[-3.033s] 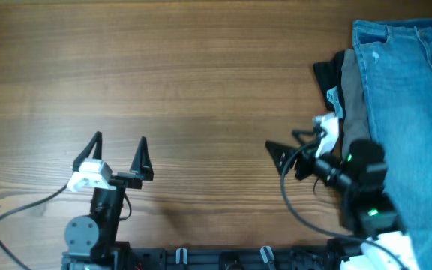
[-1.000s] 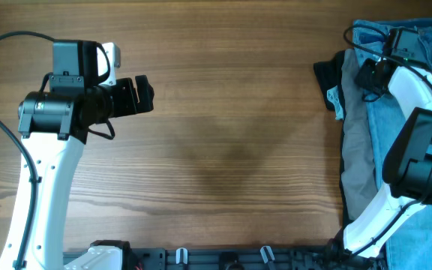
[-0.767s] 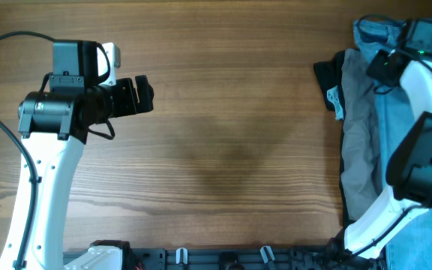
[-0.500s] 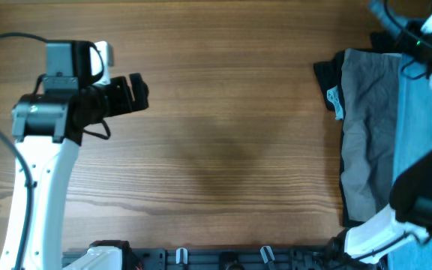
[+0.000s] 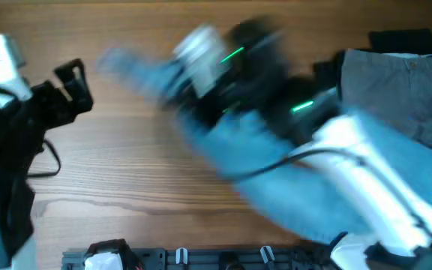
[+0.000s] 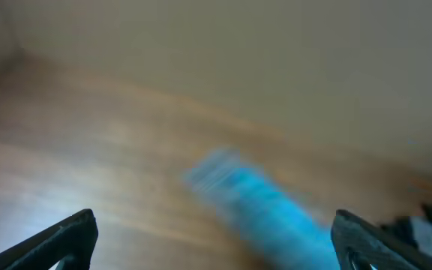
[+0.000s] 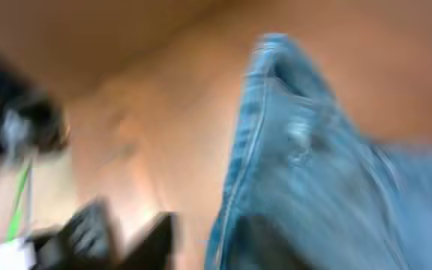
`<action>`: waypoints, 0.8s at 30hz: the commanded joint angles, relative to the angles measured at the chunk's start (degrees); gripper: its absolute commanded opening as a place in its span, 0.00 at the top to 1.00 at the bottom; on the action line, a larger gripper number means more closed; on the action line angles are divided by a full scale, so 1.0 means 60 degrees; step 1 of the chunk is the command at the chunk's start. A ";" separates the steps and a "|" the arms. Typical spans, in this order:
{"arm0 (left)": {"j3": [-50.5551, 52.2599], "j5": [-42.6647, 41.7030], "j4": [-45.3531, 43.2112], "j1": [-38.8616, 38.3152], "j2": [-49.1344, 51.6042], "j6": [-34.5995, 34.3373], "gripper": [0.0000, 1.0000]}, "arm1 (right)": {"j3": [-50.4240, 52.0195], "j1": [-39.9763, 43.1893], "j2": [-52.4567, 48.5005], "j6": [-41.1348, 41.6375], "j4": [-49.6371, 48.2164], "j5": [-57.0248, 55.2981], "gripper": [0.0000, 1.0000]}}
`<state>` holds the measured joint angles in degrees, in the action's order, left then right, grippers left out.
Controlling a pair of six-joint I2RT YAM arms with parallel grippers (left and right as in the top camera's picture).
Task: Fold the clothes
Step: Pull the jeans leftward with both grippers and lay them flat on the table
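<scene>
My right arm and the jeans are motion-blurred. The light-blue jeans (image 5: 276, 157) stretch in a long blue smear from the right side across the middle of the table, reaching toward the upper left. My right gripper (image 5: 193, 75) is over the table's upper middle and is partly open and opening; in the right wrist view (image 7: 208, 240) the denim (image 7: 313, 165) hangs over one dark finger. My left gripper (image 5: 70, 86) is open and empty at the far left, apart from the jeans. In the left wrist view its fingers (image 6: 216, 255) are wide apart, with a blue streak of jeans (image 6: 261, 202) ahead.
A grey garment (image 5: 396, 82) lies at the right of the table with a black garment (image 5: 403, 37) behind it at the top right. Their edge shows at the right of the left wrist view (image 6: 426, 221). The arm bases stand along the front edge.
My right arm took hold of the jeans at the top right and swept them fast leftward across the table, uncovering the grey garment. My left arm shifted further left.
</scene>
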<state>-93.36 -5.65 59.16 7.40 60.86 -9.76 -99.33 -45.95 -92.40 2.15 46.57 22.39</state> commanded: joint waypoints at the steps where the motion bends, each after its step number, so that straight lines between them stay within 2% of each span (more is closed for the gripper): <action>1: -0.0142 0.0510 -0.0102 0.0208 -0.0470 0.0594 0.00 | -0.0062 -0.1191 -0.0725 0.1166 0.0342 -0.3847 0.09; 5: -0.0138 0.0528 -0.0098 0.0208 -0.0495 0.0594 0.00 | -0.0127 -0.0885 -0.0601 0.1453 0.0419 -0.4674 0.07; 9: -0.0138 0.0331 0.0015 0.0197 -0.0102 0.0590 0.00 | -0.0164 0.0229 0.0036 0.2051 0.0681 -0.4663 0.07; 14: -0.0124 0.0310 0.0510 0.0197 0.1563 0.0590 0.00 | -0.0164 0.1949 0.1169 0.2422 0.1333 -0.4488 0.07; 17: -0.0124 0.0313 0.0546 0.0197 0.2918 0.0594 0.05 | -0.0160 0.2707 0.1657 0.2433 0.1603 -0.4146 0.07; 21: -0.0124 0.0160 0.0080 0.0178 0.5064 0.0590 0.41 | -0.0160 0.3468 0.2120 0.2867 0.2000 -0.3901 0.06; 23: -0.0124 -0.0229 -0.0160 0.0171 0.6160 0.0594 0.73 | -0.0160 0.3745 0.2233 0.2922 0.2204 -0.3905 0.05; 24: -0.0124 -0.0386 -0.0237 0.0171 0.6681 0.0590 0.82 | -0.0160 0.3840 0.2259 0.2925 0.2342 -0.3905 0.05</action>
<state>-94.15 -4.34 58.57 8.27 92.20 -6.72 -99.53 -24.84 -79.37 17.34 59.09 -2.35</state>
